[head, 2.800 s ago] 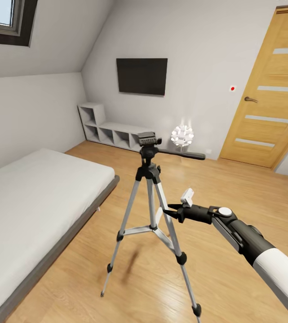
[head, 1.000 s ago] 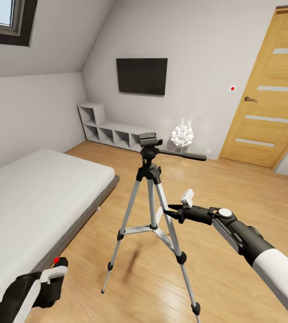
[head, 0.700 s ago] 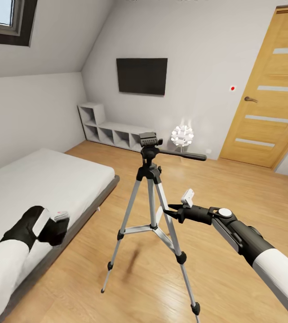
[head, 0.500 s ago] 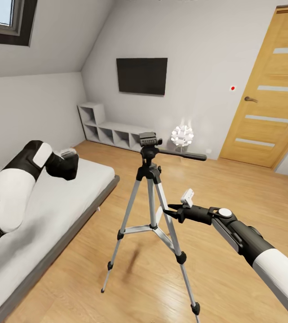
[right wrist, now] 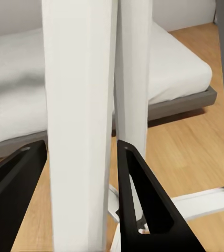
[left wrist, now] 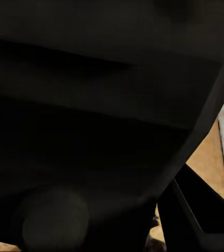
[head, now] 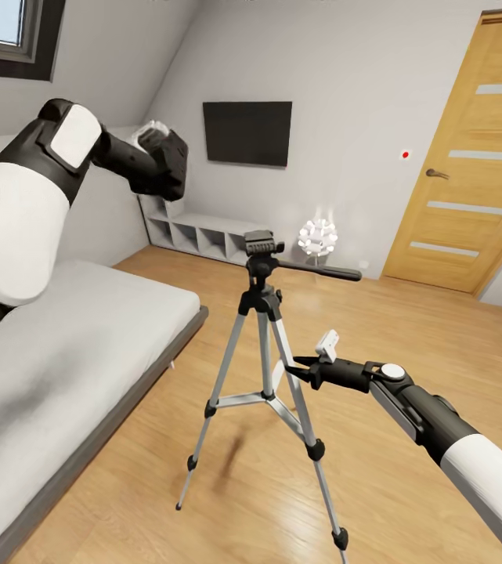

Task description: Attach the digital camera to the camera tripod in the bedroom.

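Observation:
The camera tripod (head: pixel 262 313) stands on the wood floor in the middle of the head view, its black head (head: pixel 259 244) bare and its pan handle (head: pixel 321 270) pointing right. My right gripper (head: pixel 288 366) is shut on one silver leg (right wrist: pixel 80 105), which sits between both black fingers (right wrist: pixel 140 205) in the right wrist view. My left gripper (head: pixel 157 168) is raised high at the upper left, above and left of the tripod head, shut on the black digital camera (head: pixel 174 157). The camera's dark body (left wrist: pixel 91 105) looms close in the left wrist view.
A low grey bed (head: pixel 63 345) lies along the left. A wall TV (head: pixel 247 133), a white shelf unit (head: pixel 196 231) and a small white spiky lamp (head: pixel 318 235) are behind the tripod. A wooden door (head: pixel 470 157) is at the right, and open floor surrounds the tripod.
My left arm has swung up from low beside the bed to high at the upper left, carrying the camera. The right arm and tripod have stayed put.

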